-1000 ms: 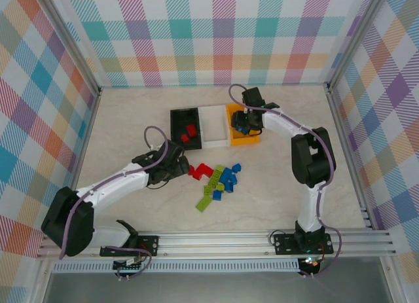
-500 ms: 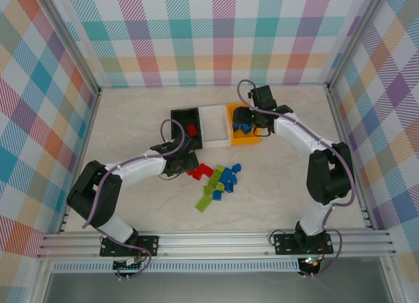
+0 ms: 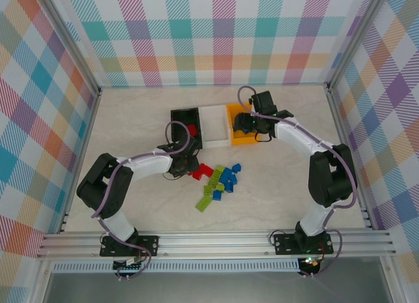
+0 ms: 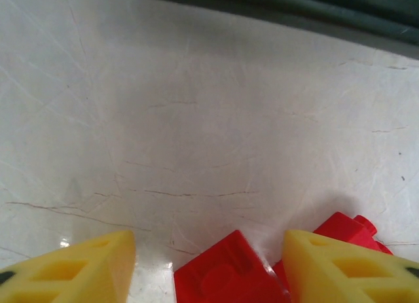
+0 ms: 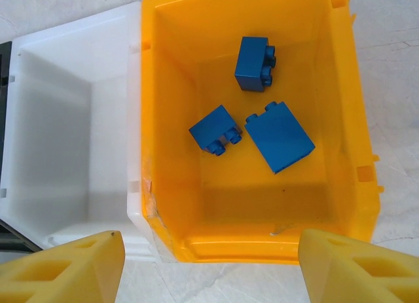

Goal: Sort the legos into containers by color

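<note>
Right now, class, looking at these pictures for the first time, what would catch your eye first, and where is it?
A bright heap of red, lime green and blue bricks lies in the middle of the table, in front of three bins set side by side. The orange-yellow bin holds three blue bricks beneath the open right gripper, while the left gripper straddles a red brick.
</note>
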`<action>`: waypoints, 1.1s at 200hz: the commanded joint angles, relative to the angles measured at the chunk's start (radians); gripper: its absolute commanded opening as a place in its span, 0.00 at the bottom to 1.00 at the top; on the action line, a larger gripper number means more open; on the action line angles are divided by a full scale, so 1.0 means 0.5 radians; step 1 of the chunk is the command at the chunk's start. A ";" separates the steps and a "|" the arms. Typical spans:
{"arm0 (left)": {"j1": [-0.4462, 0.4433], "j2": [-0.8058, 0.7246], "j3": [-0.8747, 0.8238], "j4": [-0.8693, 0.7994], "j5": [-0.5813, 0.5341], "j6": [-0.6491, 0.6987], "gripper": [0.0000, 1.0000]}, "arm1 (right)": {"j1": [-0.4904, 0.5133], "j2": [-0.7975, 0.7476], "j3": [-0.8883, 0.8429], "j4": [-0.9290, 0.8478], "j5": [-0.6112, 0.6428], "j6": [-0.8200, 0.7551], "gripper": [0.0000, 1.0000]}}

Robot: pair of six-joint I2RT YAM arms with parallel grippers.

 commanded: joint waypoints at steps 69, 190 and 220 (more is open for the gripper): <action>-0.018 -0.284 -0.010 -0.183 -0.128 -0.008 0.35 | 0.001 -0.087 -0.013 0.045 -0.023 -0.019 0.71; 0.307 0.557 1.353 -0.564 -0.564 0.320 0.36 | 0.049 -0.331 -0.304 0.105 -0.121 0.070 0.71; 0.313 0.745 1.536 -0.669 -0.582 0.339 0.36 | 0.133 -0.479 -0.466 0.072 -0.175 0.079 0.71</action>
